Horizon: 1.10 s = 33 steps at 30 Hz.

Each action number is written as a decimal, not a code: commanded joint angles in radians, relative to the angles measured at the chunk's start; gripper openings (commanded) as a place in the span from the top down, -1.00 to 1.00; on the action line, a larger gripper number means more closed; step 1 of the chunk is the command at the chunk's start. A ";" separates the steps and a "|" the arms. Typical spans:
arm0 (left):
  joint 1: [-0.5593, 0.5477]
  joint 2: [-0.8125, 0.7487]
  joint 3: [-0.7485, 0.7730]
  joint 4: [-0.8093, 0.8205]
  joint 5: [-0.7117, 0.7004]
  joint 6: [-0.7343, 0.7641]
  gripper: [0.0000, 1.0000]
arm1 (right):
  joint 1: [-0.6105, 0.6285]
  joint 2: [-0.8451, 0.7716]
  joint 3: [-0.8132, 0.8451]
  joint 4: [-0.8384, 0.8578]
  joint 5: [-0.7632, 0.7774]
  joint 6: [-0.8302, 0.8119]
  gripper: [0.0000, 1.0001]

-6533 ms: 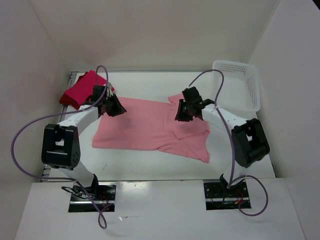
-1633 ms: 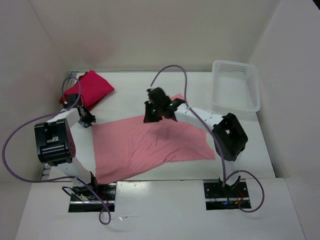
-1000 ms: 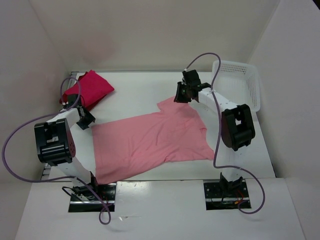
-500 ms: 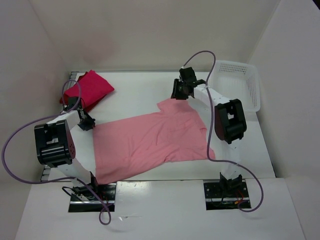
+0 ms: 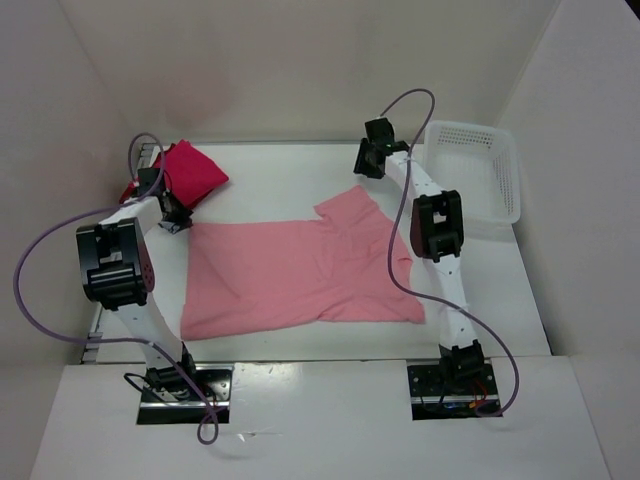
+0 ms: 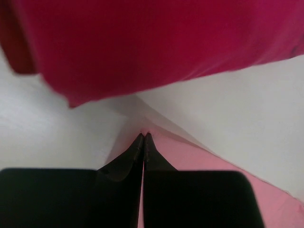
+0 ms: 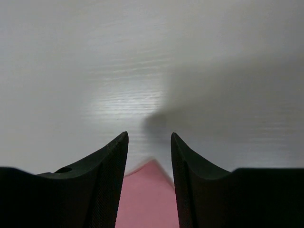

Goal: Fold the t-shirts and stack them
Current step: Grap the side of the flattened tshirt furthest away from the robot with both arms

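Left fingers (image 6: 127, 159) pinch salmon shirt (image 6: 190, 160) corner.

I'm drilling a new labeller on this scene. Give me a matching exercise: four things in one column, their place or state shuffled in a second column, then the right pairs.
1. salmon t-shirt
2. crimson t-shirt
3. basket
4. right tool

A. far right corner
B. jaws apart
C. far left corner, bunched
D. spread flat in the middle

Pairs: 1-D, 2-C, 3-A, 4-B
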 commanded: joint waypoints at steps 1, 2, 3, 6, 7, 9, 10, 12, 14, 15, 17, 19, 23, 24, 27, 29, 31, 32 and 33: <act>-0.015 0.053 0.103 0.024 0.027 0.014 1.00 | 0.002 0.090 0.152 -0.137 0.096 -0.010 0.06; -0.015 0.065 0.132 0.024 0.038 0.014 1.00 | 0.002 0.101 0.163 -0.137 0.096 -0.010 0.06; -0.024 0.066 0.141 0.024 0.038 0.014 1.00 | 0.002 0.101 0.163 -0.146 0.105 -0.010 0.06; -0.024 0.085 0.141 0.024 0.027 0.014 1.00 | 0.002 0.129 0.198 -0.170 0.105 -0.010 0.06; -0.024 0.086 0.132 0.024 0.027 0.014 1.00 | 0.002 0.114 0.182 -0.171 0.095 -0.019 0.06; -0.024 0.086 0.109 0.033 0.027 0.014 1.00 | 0.002 0.088 0.110 -0.120 0.061 -0.019 0.06; -0.024 0.086 0.098 0.042 0.027 0.014 1.00 | 0.002 0.075 0.094 -0.120 0.036 -0.019 0.13; -0.024 0.086 0.080 0.042 0.027 0.014 1.00 | 0.002 0.066 0.085 -0.120 0.036 -0.019 0.13; -0.024 0.076 0.061 0.053 0.027 0.014 1.00 | 0.002 0.040 0.062 -0.134 0.048 -0.028 0.13; -0.024 0.076 0.049 0.053 0.027 0.014 1.00 | 0.002 0.026 0.019 -0.123 0.048 -0.028 0.13; -0.024 0.067 0.038 0.062 0.027 0.014 1.00 | 0.002 0.000 -0.039 -0.098 0.030 -0.028 0.13; -0.024 0.067 0.029 0.062 0.027 0.005 1.00 | 0.002 -0.012 -0.053 -0.088 0.021 -0.028 0.13; -0.024 0.067 0.020 0.071 0.038 0.005 1.00 | 0.024 -0.035 -0.094 -0.088 0.012 -0.039 0.13; -0.024 0.067 0.020 0.071 0.038 0.005 1.00 | 0.024 -0.046 -0.095 -0.088 0.012 -0.039 0.13; -0.024 0.058 0.011 0.071 0.047 0.005 1.00 | 0.035 -0.046 -0.079 -0.079 0.002 -0.048 0.19; -0.024 0.058 0.002 0.080 0.047 0.005 1.00 | 0.044 -0.017 -0.026 -0.109 0.002 -0.048 0.21; -0.024 0.058 0.001 0.080 0.056 0.005 1.00 | 0.053 -0.005 -0.026 -0.109 0.002 -0.048 0.28; -0.024 0.058 0.001 0.080 0.056 0.005 1.00 | 0.062 -0.005 -0.026 -0.109 0.013 -0.048 0.33; -0.024 0.058 0.001 0.080 0.056 0.005 1.00 | 0.062 -0.005 -0.026 -0.109 0.013 -0.038 0.36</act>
